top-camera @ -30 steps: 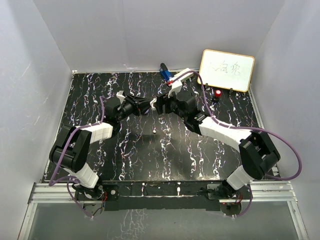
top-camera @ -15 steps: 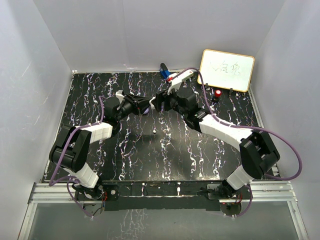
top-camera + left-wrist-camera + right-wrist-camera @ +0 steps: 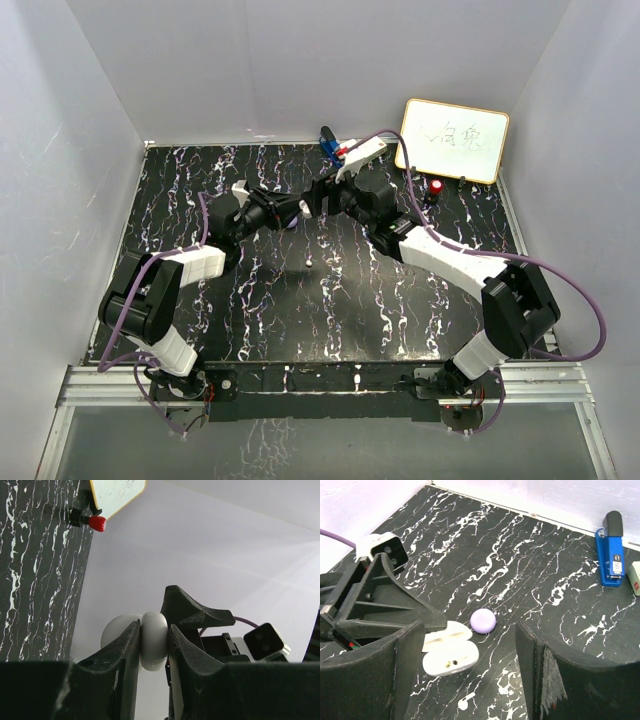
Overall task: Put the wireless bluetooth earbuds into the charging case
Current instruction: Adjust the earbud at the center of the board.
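Note:
My left gripper point(image 3: 153, 647) is shut on the white charging case point(image 3: 153, 640), which it holds above the table; it also shows in the top view point(image 3: 296, 208). In the right wrist view the case point(image 3: 451, 655) has its lid open and its sockets look empty. A white earbud point(image 3: 466, 701) lies on the table below it, also in the top view point(image 3: 310, 262). A closed pale purple case point(image 3: 483, 620) lies just beyond. My right gripper point(image 3: 470, 675) is open and empty, above the case; it also shows in the top view point(image 3: 318, 195). No purple earbud shows.
A blue stapler point(image 3: 611, 550) lies at the back edge, also in the top view point(image 3: 327, 145). A small whiteboard point(image 3: 453, 140) leans at the back right with a red-capped knob point(image 3: 437, 186) in front of it. White walls enclose the black marbled table point(image 3: 400, 300).
My right gripper has drawn back and up from the held case, still open. My left gripper has stayed nearly still with the case. The earbud on the table has not moved.

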Available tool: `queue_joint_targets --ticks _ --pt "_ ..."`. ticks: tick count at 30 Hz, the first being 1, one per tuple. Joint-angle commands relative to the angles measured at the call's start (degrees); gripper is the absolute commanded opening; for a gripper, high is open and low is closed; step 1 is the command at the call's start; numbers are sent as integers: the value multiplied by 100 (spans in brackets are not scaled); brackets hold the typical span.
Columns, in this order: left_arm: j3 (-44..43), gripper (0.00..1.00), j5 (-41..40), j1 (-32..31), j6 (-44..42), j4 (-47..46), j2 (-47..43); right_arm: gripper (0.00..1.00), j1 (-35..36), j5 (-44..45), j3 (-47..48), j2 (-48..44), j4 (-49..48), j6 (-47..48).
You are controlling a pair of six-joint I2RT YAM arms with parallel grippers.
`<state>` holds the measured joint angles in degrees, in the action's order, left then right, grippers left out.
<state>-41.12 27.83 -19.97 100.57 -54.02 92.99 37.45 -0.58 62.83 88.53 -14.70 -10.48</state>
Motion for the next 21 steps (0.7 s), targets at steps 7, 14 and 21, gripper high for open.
queue_joint_targets --ticks 7,14,21 --pt "772 0 -441 717 456 -1219 -147 69 -78 27 -550 -620 538 -20" --pt "973 0 -361 1210 275 -989 -608 63 223 -81 -796 -286 852 -55" --pt "1156 0 -274 1374 194 -871 -870 62 573 -102 -626 281 1067 -107"
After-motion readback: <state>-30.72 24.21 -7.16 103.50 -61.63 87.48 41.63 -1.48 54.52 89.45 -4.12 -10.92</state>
